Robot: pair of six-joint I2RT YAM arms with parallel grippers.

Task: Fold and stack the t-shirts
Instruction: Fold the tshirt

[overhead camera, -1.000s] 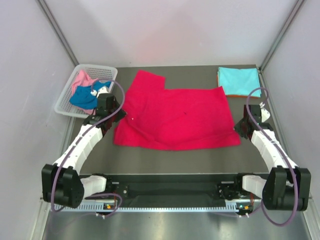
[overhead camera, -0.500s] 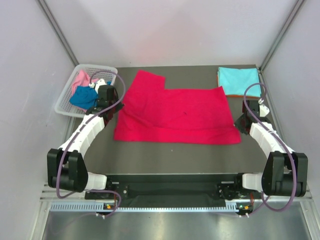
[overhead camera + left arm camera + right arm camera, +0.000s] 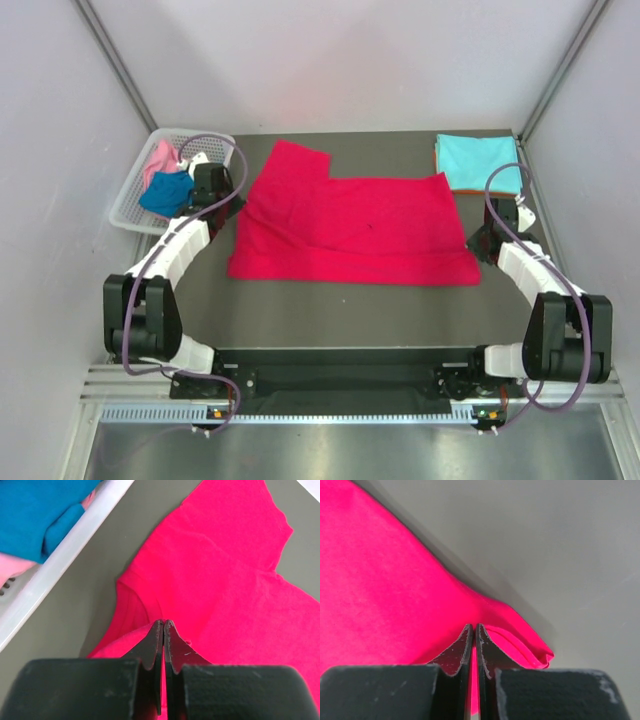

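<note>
The crimson red t-shirt (image 3: 350,225) lies spread across the middle of the table, its near part doubled over into a straight fold. My left gripper (image 3: 233,215) is shut on its left edge (image 3: 135,640). My right gripper (image 3: 474,242) is shut on its right edge (image 3: 520,640). A folded light turquoise t-shirt (image 3: 477,158) lies on a folded orange one (image 3: 462,186) at the back right. The royal blue t-shirt (image 3: 165,194) and the pink t-shirt (image 3: 160,157) lie crumpled in the basket.
The white lattice basket (image 3: 125,215) stands at the back left, close to my left arm; its rim shows in the left wrist view (image 3: 60,565). Grey walls close in the table on three sides.
Both grippers have carried the red shirt's near edge away from me over the shirt. The shirt's near outline is now a straight fold line, and the arms reach further back.
</note>
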